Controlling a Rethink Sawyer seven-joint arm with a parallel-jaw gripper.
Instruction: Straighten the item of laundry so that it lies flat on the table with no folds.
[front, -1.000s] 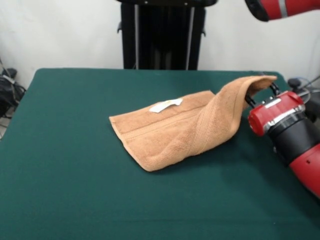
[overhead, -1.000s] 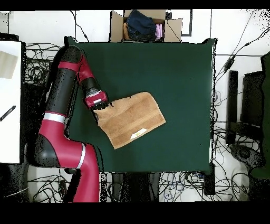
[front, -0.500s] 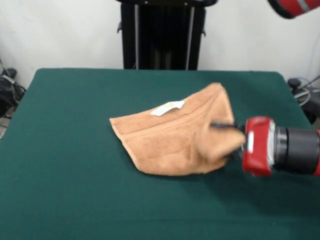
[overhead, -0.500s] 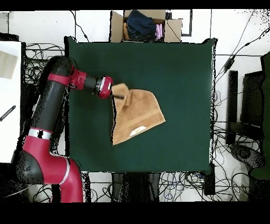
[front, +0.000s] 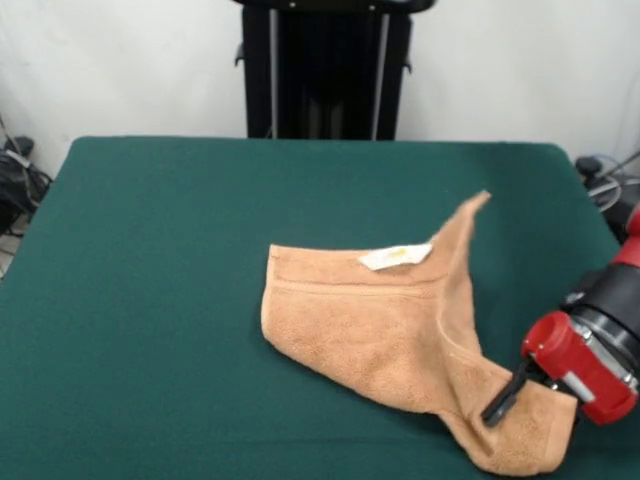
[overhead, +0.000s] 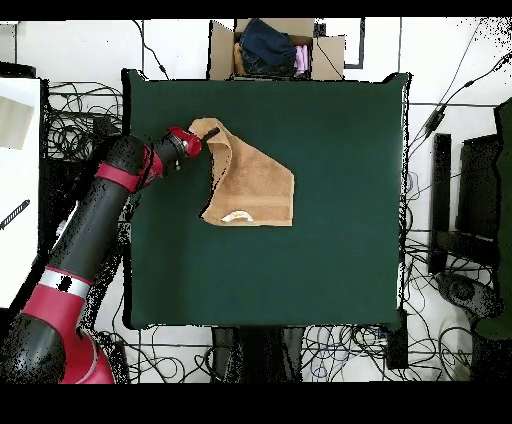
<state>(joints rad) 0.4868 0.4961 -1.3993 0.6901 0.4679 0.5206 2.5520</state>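
Note:
The orange-tan towel (front: 370, 330) lies on the green table (front: 150, 250), right of centre in the front view. Its left part is flat, with a white label (front: 395, 257) near the far hem. One corner sticks up at the far right, and a fold ridge runs from it toward the near right corner. There my gripper (front: 497, 408) is shut on the towel's edge, its black fingers low over the cloth. In the overhead view the gripper (overhead: 211, 133) holds the upper left corner of the towel (overhead: 258, 180), near the table's (overhead: 340, 250) left edge.
In the overhead view a cardboard box (overhead: 275, 48) with dark clothes stands beyond the table's top edge. A white surface (overhead: 20, 190) lies at the left, and cables cover the floor all round. The red arm (overhead: 110, 215) reaches in along the table's left side.
The gripper has swung from the far right to the near right of the front view with the towel's corner. The towel was dragged and turned with it.

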